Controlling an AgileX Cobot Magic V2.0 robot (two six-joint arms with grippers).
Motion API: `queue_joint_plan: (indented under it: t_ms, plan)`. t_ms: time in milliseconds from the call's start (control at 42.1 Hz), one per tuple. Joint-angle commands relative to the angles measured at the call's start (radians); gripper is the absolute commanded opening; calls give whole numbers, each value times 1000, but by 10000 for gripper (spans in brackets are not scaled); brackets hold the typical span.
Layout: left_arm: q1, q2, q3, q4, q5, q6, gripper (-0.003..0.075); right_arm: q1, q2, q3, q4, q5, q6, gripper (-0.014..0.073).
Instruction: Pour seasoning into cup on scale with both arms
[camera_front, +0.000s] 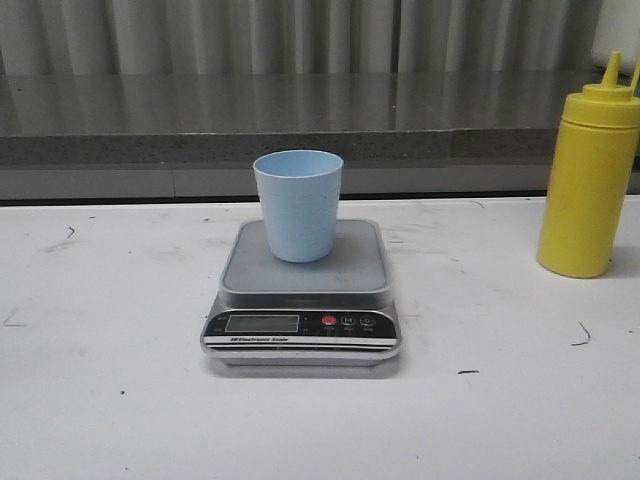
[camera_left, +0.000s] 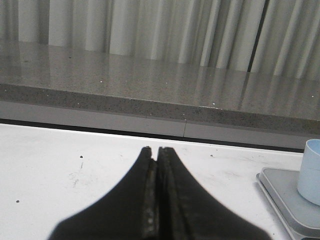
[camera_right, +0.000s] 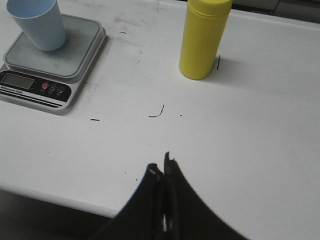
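The pale blue cup (camera_front: 298, 204) stands upright on the steel platform of the silver scale (camera_front: 302, 290) at the table's middle. The yellow seasoning bottle (camera_front: 590, 180) stands upright at the far right, capped. Neither gripper shows in the front view. My left gripper (camera_left: 154, 150) is shut and empty, left of the scale (camera_left: 285, 200) and cup (camera_left: 311, 170). My right gripper (camera_right: 161, 164) is shut and empty near the table's front edge, well short of the bottle (camera_right: 202, 37); the scale (camera_right: 47, 67) and cup (camera_right: 37, 22) lie off to its side.
A grey stone ledge (camera_front: 300, 120) runs along the back of the white table (camera_front: 120, 400), with pale curtains behind. Small dark marks dot the tabletop.
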Motion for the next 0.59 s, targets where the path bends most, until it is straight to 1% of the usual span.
queue_joint_plan:
  t_ms: [0,499,570]
  plan:
    - [3,-16,24,1,-87,-3,-20,0,10,-29,-4,-57,-11,-67]
    - [3,-16,24,1,-87,-3,-20,0,2,-24,-4,-61,-11,-67]
    - [3,-16,24,1,-87,-3,-20,-12,-18,1,-39,-96,-11,-67]
